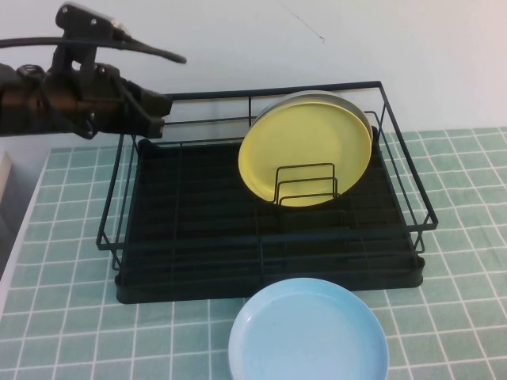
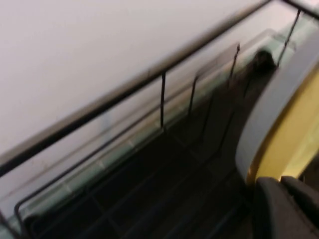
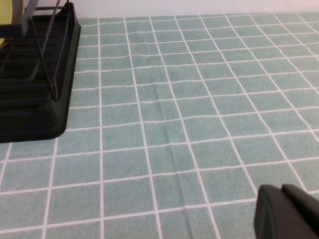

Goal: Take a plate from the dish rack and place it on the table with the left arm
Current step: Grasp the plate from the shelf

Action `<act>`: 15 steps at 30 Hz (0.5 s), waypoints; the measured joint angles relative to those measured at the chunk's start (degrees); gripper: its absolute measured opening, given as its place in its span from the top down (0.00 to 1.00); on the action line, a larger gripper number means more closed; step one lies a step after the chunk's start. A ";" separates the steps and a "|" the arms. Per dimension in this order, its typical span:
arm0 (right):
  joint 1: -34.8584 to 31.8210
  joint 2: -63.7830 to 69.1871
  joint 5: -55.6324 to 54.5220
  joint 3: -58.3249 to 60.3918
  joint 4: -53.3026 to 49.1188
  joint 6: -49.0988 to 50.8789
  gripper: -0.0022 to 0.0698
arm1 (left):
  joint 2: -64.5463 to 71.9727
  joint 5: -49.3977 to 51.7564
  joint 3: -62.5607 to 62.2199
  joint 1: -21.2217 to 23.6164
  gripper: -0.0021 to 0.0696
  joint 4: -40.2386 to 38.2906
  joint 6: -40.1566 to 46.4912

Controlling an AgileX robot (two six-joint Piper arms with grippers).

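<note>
While the yellow plate (image 1: 305, 150) stands on edge in the dish rack (image 1: 269, 237), propped against the upright wire dividers (image 1: 307, 184) near the rack's far right corner, the left gripper (image 1: 162, 111) hangs in the air over the rack's far left corner, at about the height of the top rail. Its jaws are closed and hold nothing. The plate is well apart from the left gripper, to the gripper's right, with open rack floor between them. A pale grey plate (image 1: 360, 111) stands directly behind the yellow plate, touching it or nearly so. In the left wrist view the gripper tips (image 2: 286, 206) appear dark in the corner, with the yellow plate (image 2: 294, 134) and the grey rim (image 2: 279, 104) beyond them. A light blue plate (image 1: 309, 332) lies flat on the desk (image 1: 71, 317) just in front of the rack. The right gripper (image 3: 289, 211) sits low over bare tiles to the rack's right; its jaws are closed and hold nothing.
</note>
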 joint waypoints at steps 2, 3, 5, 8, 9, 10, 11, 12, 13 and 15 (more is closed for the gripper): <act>0.00 0.00 0.00 0.00 0.00 0.00 0.97 | 1.37 -0.52 0.06 -0.05 0.97 -5.50 3.78; 0.00 0.00 0.00 0.00 0.00 0.00 0.97 | 1.97 -0.91 0.06 -0.43 0.95 -6.83 4.88; 0.00 0.00 0.00 0.00 0.00 0.00 0.97 | 3.46 -1.33 0.06 -1.63 0.87 -8.60 6.42; 0.00 0.00 0.00 0.00 0.00 0.00 0.97 | 5.45 -1.90 -0.35 -4.67 0.66 -9.09 9.74; 0.00 0.00 0.00 0.00 0.00 0.00 0.97 | 6.20 -2.71 -0.66 -6.18 0.58 -8.71 10.82; 0.00 0.00 0.00 0.00 0.00 0.00 0.97 | 6.92 -4.08 -1.16 -7.74 0.51 -8.27 11.64; 0.00 0.00 0.00 0.00 0.00 0.00 0.97 | 7.62 -5.77 -1.64 -9.26 0.44 -7.80 12.13; 0.00 0.00 0.00 0.00 0.00 0.00 0.97 | 8.21 -7.25 -2.04 -10.36 0.40 -7.62 12.38; 0.00 0.00 0.00 0.00 0.00 0.00 0.97 | 8.94 -9.08 -2.57 -11.58 0.37 -7.40 12.62; 0.00 0.00 0.00 0.00 0.00 0.00 0.97 | 10.36 -12.05 -3.76 -13.60 0.33 -7.30 12.85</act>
